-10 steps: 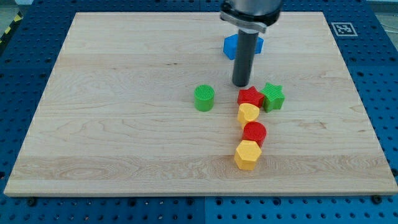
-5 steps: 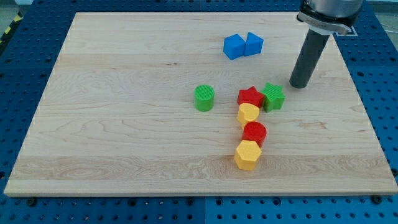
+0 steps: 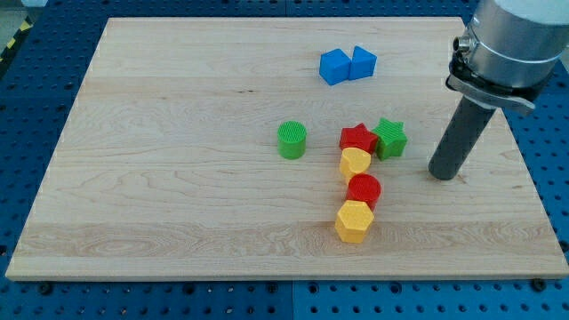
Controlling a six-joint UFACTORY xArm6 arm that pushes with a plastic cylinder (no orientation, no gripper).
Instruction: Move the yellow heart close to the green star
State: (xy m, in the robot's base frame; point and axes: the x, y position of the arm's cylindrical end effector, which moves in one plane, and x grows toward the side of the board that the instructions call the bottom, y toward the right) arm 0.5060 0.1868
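Note:
The yellow heart (image 3: 355, 162) lies right of the board's middle, just below the red star (image 3: 357, 138) and touching it. The green star (image 3: 390, 138) sits right of the red star, up and to the right of the heart, close to it. My tip (image 3: 443, 174) rests on the board to the right of the green star and a little lower, a short gap away from it.
A red cylinder (image 3: 364, 190) and a yellow hexagon (image 3: 354, 221) line up below the heart. A green cylinder (image 3: 292, 140) stands to the left. Two blue blocks (image 3: 348, 64) sit near the view's top. The wooden board (image 3: 178, 178) lies on a blue pegboard.
My tip moved from above the red star to the right, then toward the camera, ending right of the green star. No block has moved.

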